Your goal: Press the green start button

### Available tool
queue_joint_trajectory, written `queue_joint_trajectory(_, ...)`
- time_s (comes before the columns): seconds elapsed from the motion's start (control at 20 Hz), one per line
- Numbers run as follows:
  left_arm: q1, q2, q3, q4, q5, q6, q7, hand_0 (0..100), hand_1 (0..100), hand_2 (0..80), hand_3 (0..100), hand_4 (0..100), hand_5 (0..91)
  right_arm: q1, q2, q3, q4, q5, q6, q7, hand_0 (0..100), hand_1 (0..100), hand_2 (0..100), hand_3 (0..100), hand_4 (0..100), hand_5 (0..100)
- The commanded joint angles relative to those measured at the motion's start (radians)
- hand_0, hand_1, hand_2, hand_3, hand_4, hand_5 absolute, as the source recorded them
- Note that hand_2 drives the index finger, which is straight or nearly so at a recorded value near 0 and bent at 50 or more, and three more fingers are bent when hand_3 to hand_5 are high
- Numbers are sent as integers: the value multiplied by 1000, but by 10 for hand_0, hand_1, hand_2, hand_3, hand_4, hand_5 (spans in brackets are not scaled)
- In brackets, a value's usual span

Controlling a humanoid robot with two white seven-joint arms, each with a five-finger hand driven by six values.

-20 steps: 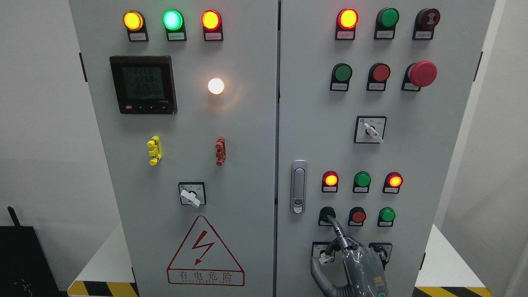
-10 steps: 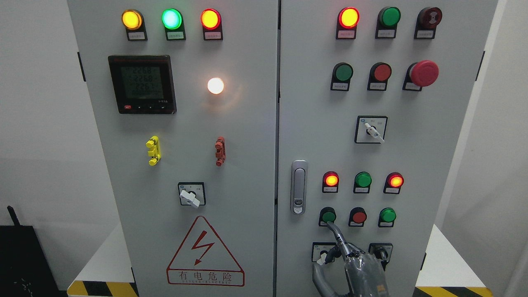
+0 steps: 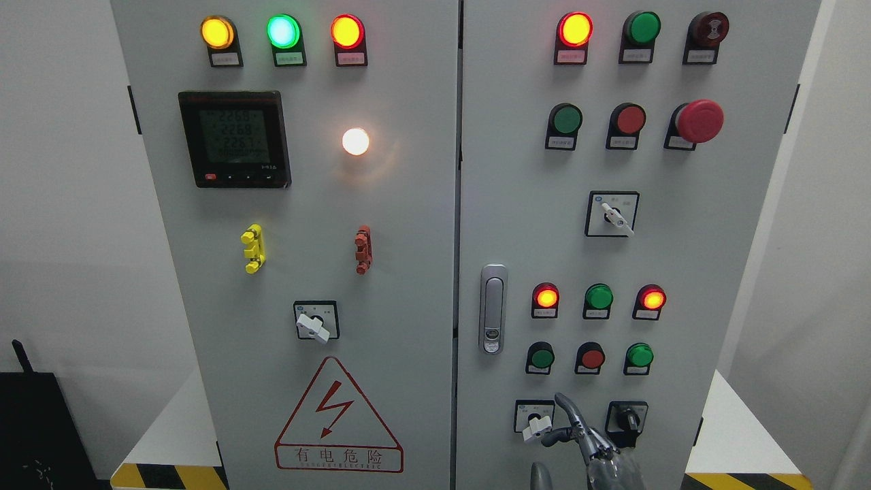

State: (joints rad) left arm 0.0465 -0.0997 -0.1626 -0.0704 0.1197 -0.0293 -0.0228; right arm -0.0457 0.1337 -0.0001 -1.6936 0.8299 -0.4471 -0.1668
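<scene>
Far left we see a black box (image 3: 30,429) low against the wall, and a yellow-black hazard stripe (image 3: 170,476) on the base under the grey cabinet (image 3: 408,224).

L door: amber, green and red-rimmed lamps up top, then a digital meter (image 3: 235,139) w/ three rows of digits, approx "2268 / 2268 / 2267", too small for us to be sure. Beside it a lit white lamp (image 3: 356,141). Lower, a yellow clip (image 3: 252,248) and a red clip (image 3: 363,250), then a rotary switch (image 3: 316,321). Below that a red warning triangle (image 3: 338,416) w/ lightning bolt, text "有电危险".

R door: a silver door handle (image 3: 493,309) at its L edge. Top row red lamp, green lamp, dark buzzer; next row green, red, and a red mushroom e-stop (image 3: 699,121). A selector switch (image 3: 612,214) mid-door. Then three small lamps, the outer two lit.

The green start button (image 3: 542,357) sits leftmost in the lower button row, just R of the handle's foot. It's round, no long axis, face pointing straight out at us. Nothing covers it. A red button (image 3: 592,358) and a green button (image 3: 639,355) follow. Label plates under the buttons are unreadable.

The right hand (image 3: 595,446) comes up from the bottom edge, index finger (image 3: 570,412) stretched up-left, the rest curled, gripping nothing. Fingertip is below the button, apart from it, btwn two lower selector switches (image 3: 534,418).
</scene>
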Motion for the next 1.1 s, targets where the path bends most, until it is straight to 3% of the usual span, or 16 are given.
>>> queue_joint_trajectory(0.0,0,0,0,1,0,0,0,120,556,0,0,0,0,50,0,-12,-78,-101,-2,6,583,260,0,260,271,142)
queue_joint_trajectory(0.05,1,0,0,0,0,0,0,120,556,0,0,0,0,53,0,-12,-78,-124,-2,16,534,248,0,160,169,68)
queue_joint_trajectory(0.1,0,0,0,0,0,0,0,120,556,0,0,0,0,56,0,-9,-81,-147,-2,30,476,239,0,127,132,16)
queue_joint_trajectory(0.35,0,0,0,0,0,0,0,120,556,0,0,0,0,87,0,40,-95,-290,7,67,307,185,0,30,0,0)
queue_joint_trajectory(0.7,0,0,0,0,0,0,0,120,556,0,0,0,0,110,-2,103,-110,-524,56,127,165,135,0,0,0,0)
queue_joint_trajectory(1.05,0,0,0,0,0,0,0,120,556,0,0,0,0,104,-2,133,-124,-612,94,133,73,71,0,0,0,0)
